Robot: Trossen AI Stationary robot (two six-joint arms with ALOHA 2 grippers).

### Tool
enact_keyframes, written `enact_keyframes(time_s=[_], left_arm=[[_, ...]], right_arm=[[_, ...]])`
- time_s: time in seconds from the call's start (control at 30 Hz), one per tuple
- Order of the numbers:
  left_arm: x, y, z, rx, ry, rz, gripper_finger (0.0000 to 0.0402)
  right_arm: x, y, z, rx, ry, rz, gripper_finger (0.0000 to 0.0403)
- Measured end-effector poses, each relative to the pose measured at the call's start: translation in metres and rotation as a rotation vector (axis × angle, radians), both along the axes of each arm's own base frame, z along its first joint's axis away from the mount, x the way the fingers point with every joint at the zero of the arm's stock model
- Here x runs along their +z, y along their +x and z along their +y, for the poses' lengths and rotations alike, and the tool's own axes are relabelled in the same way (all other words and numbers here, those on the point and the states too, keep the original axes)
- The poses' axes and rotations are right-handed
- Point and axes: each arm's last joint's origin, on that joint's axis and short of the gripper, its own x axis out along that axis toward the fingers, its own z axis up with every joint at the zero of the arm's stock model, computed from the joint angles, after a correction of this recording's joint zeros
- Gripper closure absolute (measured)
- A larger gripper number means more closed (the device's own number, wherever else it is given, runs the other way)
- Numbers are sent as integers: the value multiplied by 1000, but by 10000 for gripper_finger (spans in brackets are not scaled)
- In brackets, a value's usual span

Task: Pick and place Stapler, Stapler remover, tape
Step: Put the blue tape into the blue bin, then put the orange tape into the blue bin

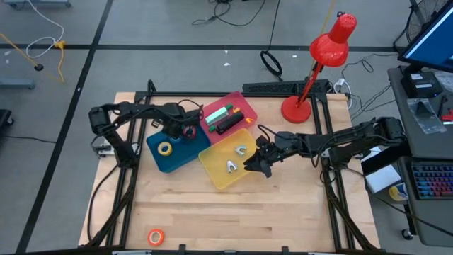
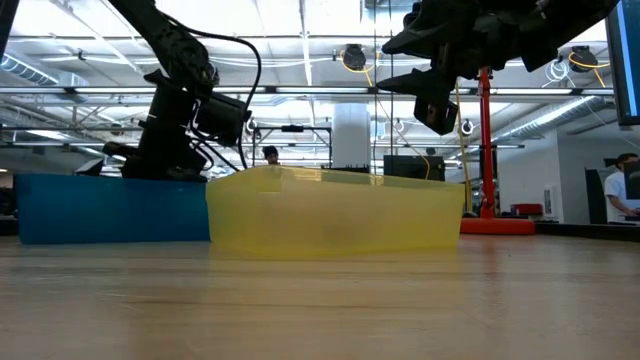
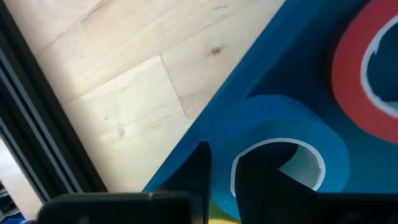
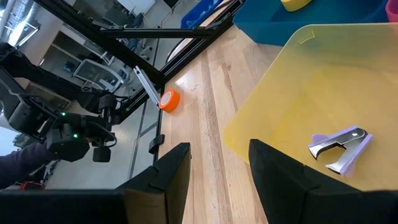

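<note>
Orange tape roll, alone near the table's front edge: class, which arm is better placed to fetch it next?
Probably left: the roll lies on that arm's side of the table, far from the right arm's base. Orange tape roll.

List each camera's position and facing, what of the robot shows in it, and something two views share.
High view: overhead, straight down on the table; both arms show, left gripper in the blue bin, right gripper at the yellow bin.
Low view: table height, level into the room; arms enter from above.
Left wrist view: into the blue bin at the blue tape roll and red tape roll; own fingers show.
Right wrist view: over the yellow bin at a staple remover; own fingers show.
Shared: the orange tape roll, in the high and right wrist views.
</note>
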Motion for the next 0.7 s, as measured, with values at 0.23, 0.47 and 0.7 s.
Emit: enact_keyframes(time_s=[0.23, 0.47, 0.7], left_arm=[[0, 0, 3, -8, 0, -9, 330], [0, 0, 3, -6, 9, -6, 319], [0, 0, 3, -3, 8, -7, 262]], right_arm=[[0, 0, 0, -1, 0, 0, 245], [0, 0, 0, -1, 0, 0, 245], [0, 0, 0, -2, 0, 0, 245]])
